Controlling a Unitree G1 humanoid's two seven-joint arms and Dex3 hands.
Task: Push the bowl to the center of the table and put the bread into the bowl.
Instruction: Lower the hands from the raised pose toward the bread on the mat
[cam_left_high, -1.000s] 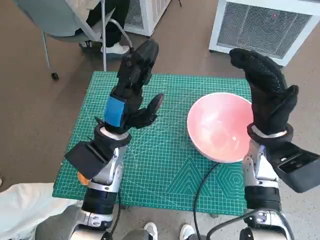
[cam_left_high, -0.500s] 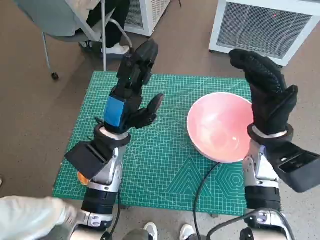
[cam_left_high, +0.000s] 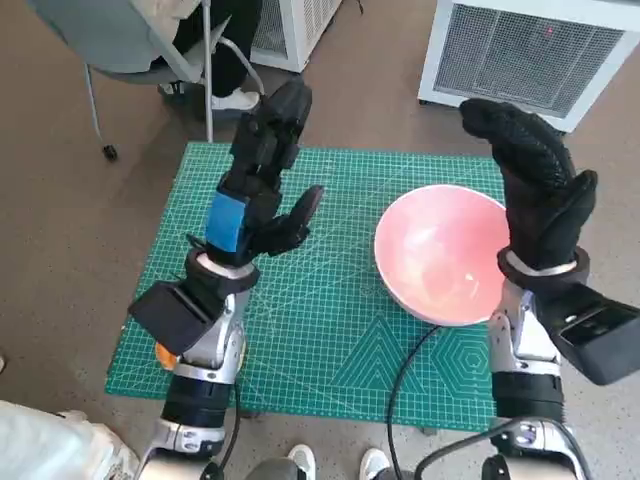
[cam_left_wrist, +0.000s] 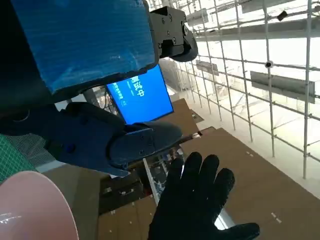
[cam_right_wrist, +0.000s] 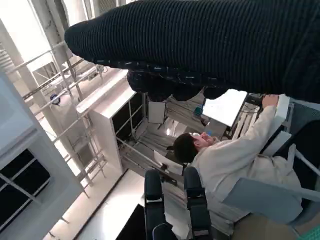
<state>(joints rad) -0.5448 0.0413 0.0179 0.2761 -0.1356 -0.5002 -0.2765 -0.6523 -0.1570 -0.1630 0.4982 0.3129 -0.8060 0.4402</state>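
The first step, pushing the bowl, looks not yet begun. The wide, shallow pink plastic bowl sits on the right part of the green gridded cutting mat that covers the bench, closer to the right edge than to the middle, and it is empty. Both hands are raised above the bench and touch nothing. The left hand, black with blue tape on its back, hangs over the left half of the mat with fingers spread and nothing in them. The right hand in the black knitted glove stands upright at the bowl's right rim, fingers extended and apart, also holding nothing.

A small orange patch peeks out beside the left forearm at the near left corner of the mat; it may be the bread, but too little shows to be sure.

The next move, as I judge it, calls for the right hand to drop beside the bowl's right wall and press it leftward toward the mat's centre, low enough that the bowl slides rather than tips. A person sits on a chair at the far side.
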